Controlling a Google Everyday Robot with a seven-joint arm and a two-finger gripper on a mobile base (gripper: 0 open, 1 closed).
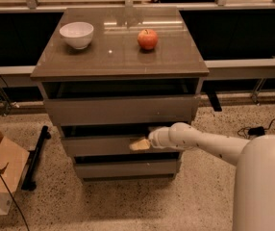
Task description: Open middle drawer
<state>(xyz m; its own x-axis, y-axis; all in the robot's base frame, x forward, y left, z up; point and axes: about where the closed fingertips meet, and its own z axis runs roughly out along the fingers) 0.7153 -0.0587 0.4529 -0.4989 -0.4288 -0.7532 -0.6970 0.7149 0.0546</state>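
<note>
With the hand (140, 144) at the top edge of the middle drawer (99, 147) of three — spread wide, not pinching — a pull could slip off that handleless front, leaving it barely open.

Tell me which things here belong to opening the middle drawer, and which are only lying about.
Belonging to the job:
- the middle drawer
- the pincer, at the top edge of that drawer's front

Only lying about:
- the white bowl and the apple, on the cabinet top
- the cardboard box, left of the cabinet
</note>
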